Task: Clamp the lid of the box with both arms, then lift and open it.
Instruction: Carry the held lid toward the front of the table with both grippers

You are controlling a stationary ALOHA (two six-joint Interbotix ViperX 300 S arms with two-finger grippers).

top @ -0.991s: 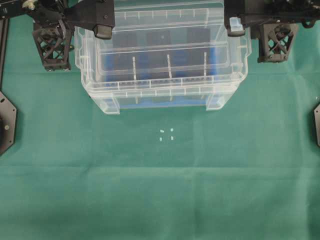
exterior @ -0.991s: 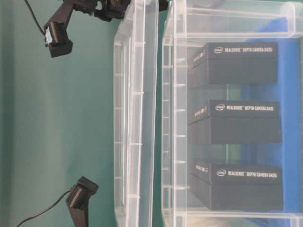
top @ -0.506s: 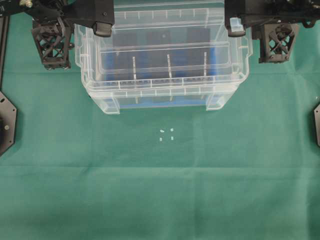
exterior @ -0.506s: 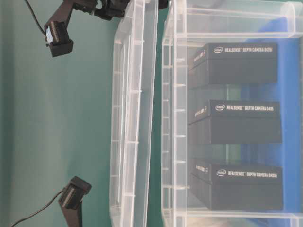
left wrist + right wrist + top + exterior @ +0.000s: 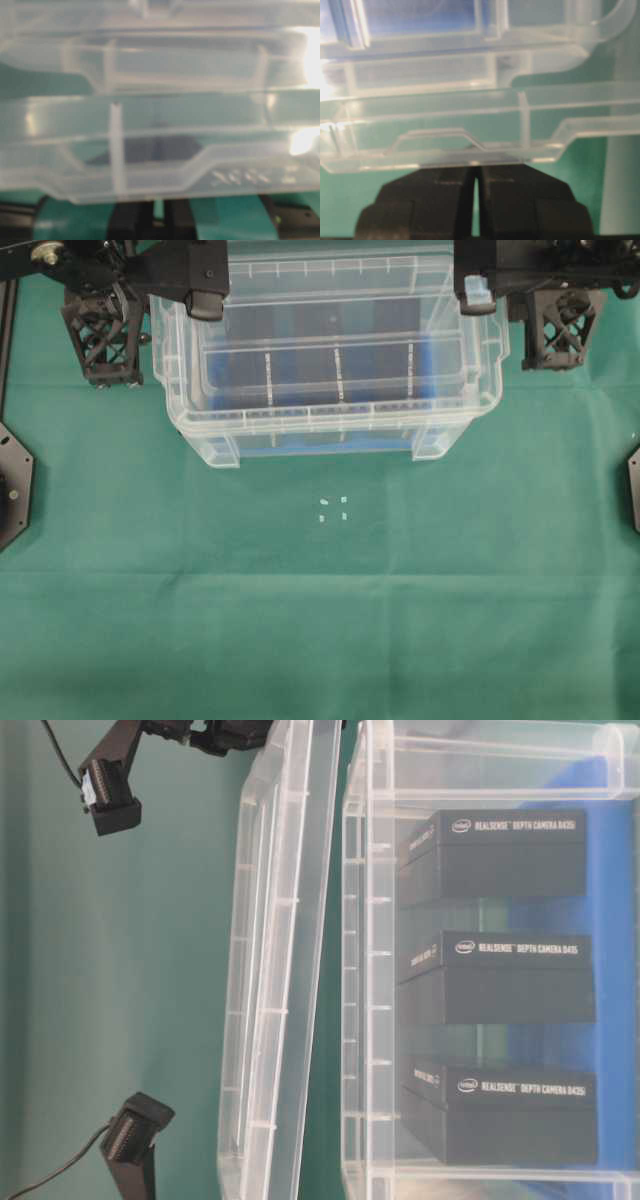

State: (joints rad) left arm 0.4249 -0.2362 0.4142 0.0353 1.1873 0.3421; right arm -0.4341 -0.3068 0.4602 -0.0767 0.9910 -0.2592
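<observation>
1. Since a second ago, the flat clear plastic lid [image 5: 275,970] has tilted further off the deep clear tub box [image 5: 480,970].
2. Both the left gripper [image 5: 204,302] and the teal-taped right gripper [image 5: 474,298] are clenched on the lid's short ends.
3. Its long axis spans between them (neither is nearer), above the box.

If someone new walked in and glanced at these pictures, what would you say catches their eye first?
First, the box, a deep clear tub at the top middle of the green cloth, with three black blocks against a blue base inside. Next, the lid, held off the box at a tilt, clamped by the left hand and the right hand at its two ends. Four small white marks sit just below the box.
</observation>
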